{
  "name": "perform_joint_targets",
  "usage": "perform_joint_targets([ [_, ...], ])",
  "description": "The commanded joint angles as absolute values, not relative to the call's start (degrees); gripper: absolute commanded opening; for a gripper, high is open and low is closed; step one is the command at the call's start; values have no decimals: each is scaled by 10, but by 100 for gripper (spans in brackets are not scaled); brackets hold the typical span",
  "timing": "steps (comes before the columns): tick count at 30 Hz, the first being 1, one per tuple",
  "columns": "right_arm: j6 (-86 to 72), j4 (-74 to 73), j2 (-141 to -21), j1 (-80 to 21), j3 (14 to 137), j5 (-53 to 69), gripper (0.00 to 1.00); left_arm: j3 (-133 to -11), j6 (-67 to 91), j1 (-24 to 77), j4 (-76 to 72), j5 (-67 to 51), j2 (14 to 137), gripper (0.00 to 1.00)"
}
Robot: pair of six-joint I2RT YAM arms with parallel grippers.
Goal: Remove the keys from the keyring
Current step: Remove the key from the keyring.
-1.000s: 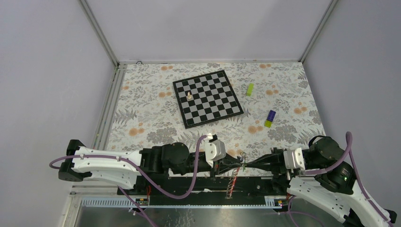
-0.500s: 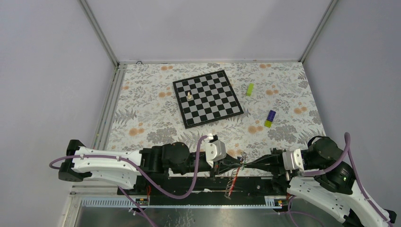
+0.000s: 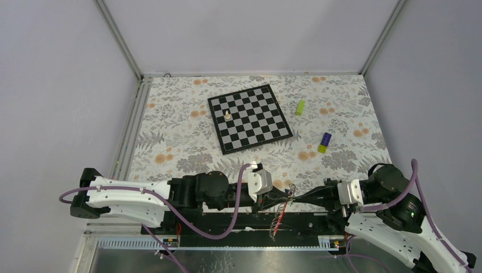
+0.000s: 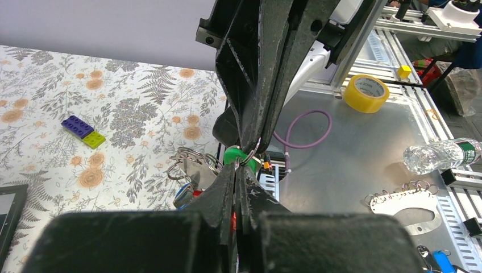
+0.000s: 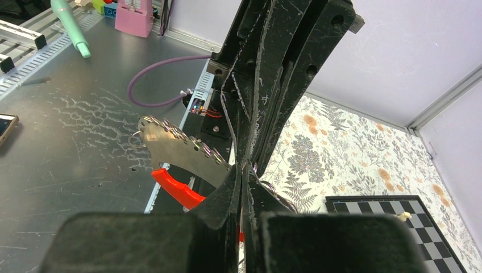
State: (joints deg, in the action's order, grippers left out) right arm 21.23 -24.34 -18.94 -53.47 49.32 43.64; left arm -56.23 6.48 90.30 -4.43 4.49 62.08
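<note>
Two grips, tip to tip: left gripper (image 4: 237, 173), right gripper (image 5: 243, 170) pinch keyring (image 4: 252, 154) | right arm edged left, strap (image 3: 278, 218) swings | keys (image 4: 196, 176) still attached.

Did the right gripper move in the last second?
Yes, slightly. The right gripper shifted left, toward the left gripper, judged against the purple-and-yellow block.

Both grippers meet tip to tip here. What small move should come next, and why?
Probably the right gripper should ease the green-headed key along the keyring while the left gripper holds: both are shut on the ring, keys hanging attached.
</note>
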Motion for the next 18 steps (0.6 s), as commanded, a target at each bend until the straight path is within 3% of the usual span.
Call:
perform_joint_targets([
  [1, 211, -225, -195, -539, 520, 465, 0, -575, 61, 898, -97, 46, 611, 0],
  [18, 192, -232, -208, -539, 538, 508, 0, -583, 61, 898, -93, 39, 618, 0],
])
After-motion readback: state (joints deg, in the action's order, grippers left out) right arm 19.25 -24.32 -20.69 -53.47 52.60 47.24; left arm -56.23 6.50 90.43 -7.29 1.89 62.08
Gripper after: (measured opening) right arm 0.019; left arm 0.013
